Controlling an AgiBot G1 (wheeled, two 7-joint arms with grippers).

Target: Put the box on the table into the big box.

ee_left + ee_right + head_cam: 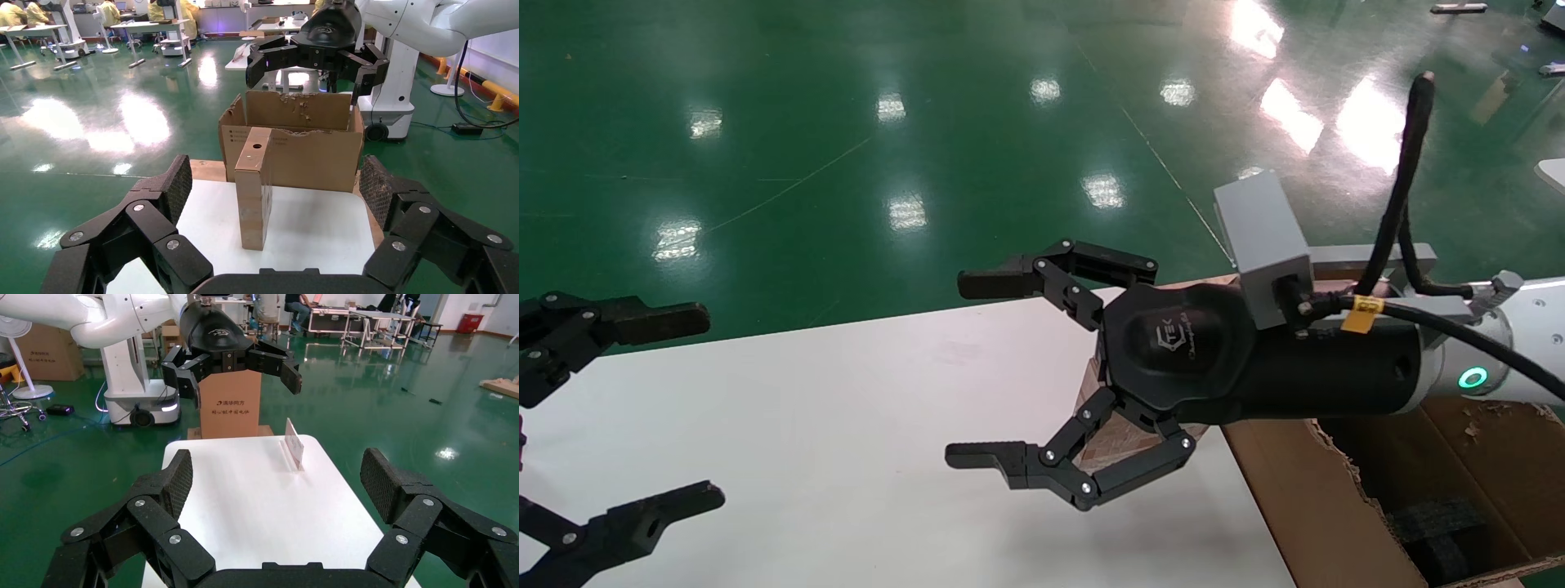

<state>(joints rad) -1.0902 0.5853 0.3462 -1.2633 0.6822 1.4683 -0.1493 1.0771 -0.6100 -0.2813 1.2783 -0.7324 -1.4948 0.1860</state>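
The box (253, 184) stands upright on the white table (318, 226), a round hole in its top narrow side. Directly behind it is the big box (294, 147), with ragged flaps. In the head view my right gripper (959, 367) hangs open above the table. Its body hides most of the box (1120, 445), and the big box (1303, 506) is below its wrist. My left gripper (703, 404) is open at the table's left end, facing the box, with nothing between its fingers.
Black foam (1434, 523) lies inside the big box. In the right wrist view a small upright card (294, 444) stands on the table (257, 496), and a printed brown carton (229, 407) stands beyond the far end. Green floor surrounds the table.
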